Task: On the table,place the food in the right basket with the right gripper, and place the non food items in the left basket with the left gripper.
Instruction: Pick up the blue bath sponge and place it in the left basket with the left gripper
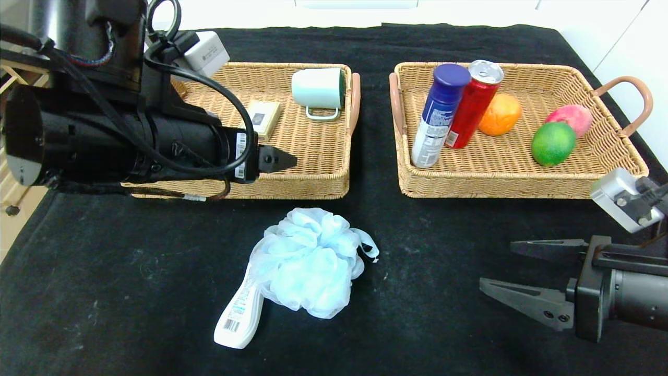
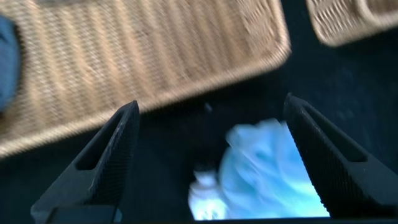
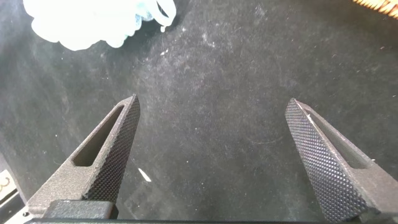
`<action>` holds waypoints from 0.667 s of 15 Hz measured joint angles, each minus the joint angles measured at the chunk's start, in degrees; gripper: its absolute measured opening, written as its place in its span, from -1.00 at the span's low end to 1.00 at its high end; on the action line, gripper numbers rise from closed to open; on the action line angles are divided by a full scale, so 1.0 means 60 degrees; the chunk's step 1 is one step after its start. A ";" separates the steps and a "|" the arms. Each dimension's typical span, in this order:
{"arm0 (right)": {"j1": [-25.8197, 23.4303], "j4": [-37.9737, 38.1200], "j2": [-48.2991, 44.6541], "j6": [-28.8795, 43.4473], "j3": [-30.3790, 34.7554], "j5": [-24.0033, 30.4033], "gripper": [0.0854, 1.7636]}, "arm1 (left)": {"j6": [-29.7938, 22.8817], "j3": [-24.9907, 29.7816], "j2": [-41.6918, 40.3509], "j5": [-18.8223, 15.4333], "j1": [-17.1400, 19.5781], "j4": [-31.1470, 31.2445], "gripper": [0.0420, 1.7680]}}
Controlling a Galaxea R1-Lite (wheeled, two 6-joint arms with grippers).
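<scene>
My left gripper (image 2: 211, 155) hangs over the front rim of the left basket (image 1: 313, 177), its fingers spread wide with nothing between them; from its own wrist camera I see the basket's woven floor beyond one finger and the pale blue bath pouf (image 2: 261, 168) down on the cloth between the two tips. My right gripper (image 1: 514, 279) sits low over the table (image 1: 130, 292) at the front right, jaws wide apart as well, with bare black cloth under them. The bath pouf (image 1: 308, 261) lies on the table in front of the right half of the left basket, and the slim white bottle (image 1: 241, 316) lies flat just beside it, touching it, with its upper end tucked under the fluff so I cannot see the cap. In the left basket the small gold-edged card box (image 1: 263, 119) rests on the floor near the back, and a pale green mug (image 1: 319, 90) lies on its side at the back right corner. The right basket (image 1: 522, 183) holds the white canister with the blue cap (image 1: 438, 117) and the red can (image 1: 475, 107), both leaning together, an orange fruit (image 1: 500, 114) to the right of them, then the green lime-like fruit (image 1: 553, 143) touching a pink fruit (image 1: 571, 117).
</scene>
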 joint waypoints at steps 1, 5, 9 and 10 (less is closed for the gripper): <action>0.0000 0.0004 -0.0022 0.0000 0.0000 0.0000 0.94 | -0.0055 0.0106 -0.0114 0.0000 -0.0207 0.0138 0.89; -0.0010 0.0004 -0.0059 -0.0010 0.0004 -0.0008 0.94 | -0.0081 0.0455 -0.0408 0.0055 -0.0987 0.0230 0.91; -0.0059 0.0012 -0.0055 -0.0496 0.0059 -0.0004 0.94 | -0.0037 0.0815 -0.0477 0.0083 -0.1552 0.0922 0.92; -0.0061 0.0018 -0.0055 -0.0502 0.0085 0.0000 0.94 | -0.0033 0.0886 -0.0435 0.0091 -0.1593 0.0933 0.92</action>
